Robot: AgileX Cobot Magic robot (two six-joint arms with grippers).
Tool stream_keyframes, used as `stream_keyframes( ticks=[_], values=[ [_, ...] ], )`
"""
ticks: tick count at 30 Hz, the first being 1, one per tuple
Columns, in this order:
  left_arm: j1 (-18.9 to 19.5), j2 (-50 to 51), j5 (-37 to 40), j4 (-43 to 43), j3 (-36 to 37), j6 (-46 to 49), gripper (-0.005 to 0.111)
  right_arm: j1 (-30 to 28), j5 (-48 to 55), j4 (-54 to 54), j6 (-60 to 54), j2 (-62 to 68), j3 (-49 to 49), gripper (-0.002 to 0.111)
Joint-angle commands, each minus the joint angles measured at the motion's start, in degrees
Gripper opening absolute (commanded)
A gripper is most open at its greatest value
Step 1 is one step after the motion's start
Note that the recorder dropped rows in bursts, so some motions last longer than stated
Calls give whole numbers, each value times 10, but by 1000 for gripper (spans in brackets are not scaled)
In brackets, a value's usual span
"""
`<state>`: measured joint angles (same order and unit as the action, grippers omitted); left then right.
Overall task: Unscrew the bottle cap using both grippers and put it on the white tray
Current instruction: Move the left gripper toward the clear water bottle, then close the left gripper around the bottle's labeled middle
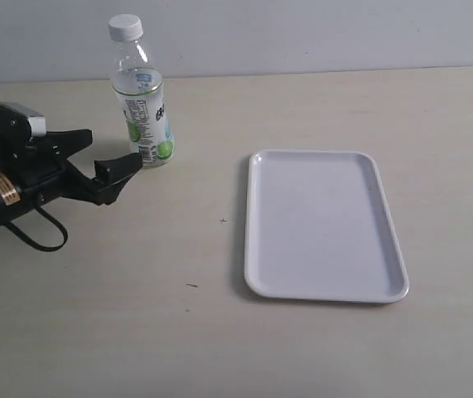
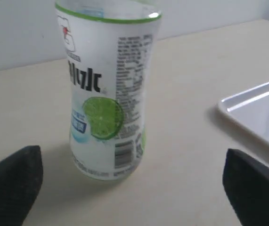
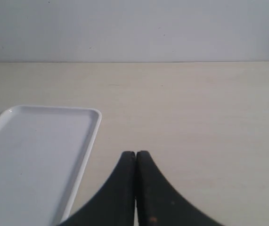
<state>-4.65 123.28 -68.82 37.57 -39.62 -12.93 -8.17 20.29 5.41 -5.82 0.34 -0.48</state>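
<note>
The bottle (image 1: pixel 142 104) stands upright at the table's far left, and its white bottle cap (image 1: pixel 126 27) is still screwed on top. My left gripper (image 1: pixel 103 155) is open just short of the bottle's base, one finger close to the label. In the left wrist view the bottle (image 2: pixel 106 94) fills the middle, with the gripper (image 2: pixel 132 188) wide open in front of it and nothing between the fingers (image 2: pixel 12 181). The cap is out of that view. My right gripper (image 3: pixel 135 155) is shut and empty beside the white tray (image 3: pixel 30 155). It does not show in the exterior view.
The white tray (image 1: pixel 323 224) lies empty right of centre on the beige table, and its corner (image 2: pixel 261 110) shows in the left wrist view. A pale wall rises behind the table's far edge. A black cable (image 1: pixel 41 232) loops under the left arm.
</note>
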Motion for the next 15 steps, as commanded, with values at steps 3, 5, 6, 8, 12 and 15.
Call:
stream_keyframes(
  ticks=[3, 5, 6, 8, 12, 15],
  values=[
    [-2, 38, -11, 5, -65, -25, 105, -1, -1, 1, 1, -3, 1, 0],
    [-6, 49, -11, 5, -80, -25, 105, -1, -1, 1, 1, -3, 1, 0],
    [-8, 53, -11, 5, -86, -25, 105, -1, -1, 1, 1, -3, 1, 0],
    [-14, 60, -11, 6, -99, -26, 105, -1, -1, 1, 1, -3, 1, 0],
    [-31, 62, -11, 0, -122, -26, 105, -1, -1, 4, 0, -3, 1, 0],
    [-51, 62, -3, -37, -136, -23, 105, -1, -1, 4, 0, -3, 1, 0]
  ],
)
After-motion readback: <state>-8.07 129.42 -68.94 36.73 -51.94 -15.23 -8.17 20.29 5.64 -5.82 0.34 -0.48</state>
